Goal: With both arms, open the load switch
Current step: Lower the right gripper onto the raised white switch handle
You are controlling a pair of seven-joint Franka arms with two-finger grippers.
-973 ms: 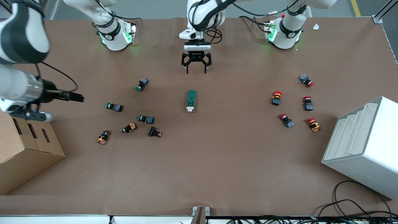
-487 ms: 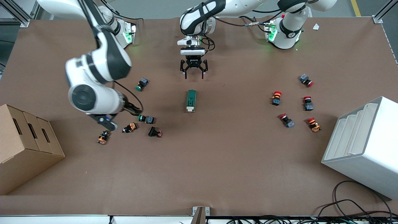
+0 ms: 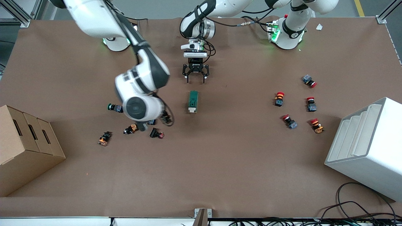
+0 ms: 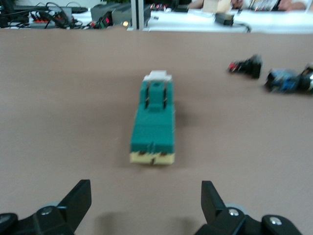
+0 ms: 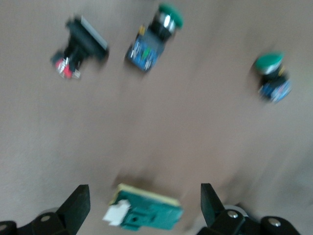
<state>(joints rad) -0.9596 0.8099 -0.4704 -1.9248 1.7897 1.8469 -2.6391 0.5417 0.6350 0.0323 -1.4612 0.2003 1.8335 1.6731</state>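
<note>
The load switch (image 3: 193, 101) is a dark green block on a pale base, lying flat mid-table with its white lever end toward the front camera. My left gripper (image 3: 195, 75) hangs open just short of the switch's end that faces the robots' bases. In the left wrist view the switch (image 4: 154, 125) lies ahead of the left gripper (image 4: 145, 200), untouched. My right arm (image 3: 138, 108) reaches in beside the switch, over the green buttons. My right gripper (image 5: 144, 205) is open, and the load switch (image 5: 144, 213) shows below, between its fingers.
Green and orange push buttons (image 3: 114, 107) lie scattered toward the right arm's end, partly under that arm. Red-capped buttons (image 3: 279, 99) sit toward the left arm's end. A cardboard box (image 3: 28, 147) and a white stepped bin (image 3: 367, 147) stand at the table's ends.
The right arm swung in from the table's end to a spot beside the load switch. The left gripper shifted slightly toward the switch. The switch itself stayed put.
</note>
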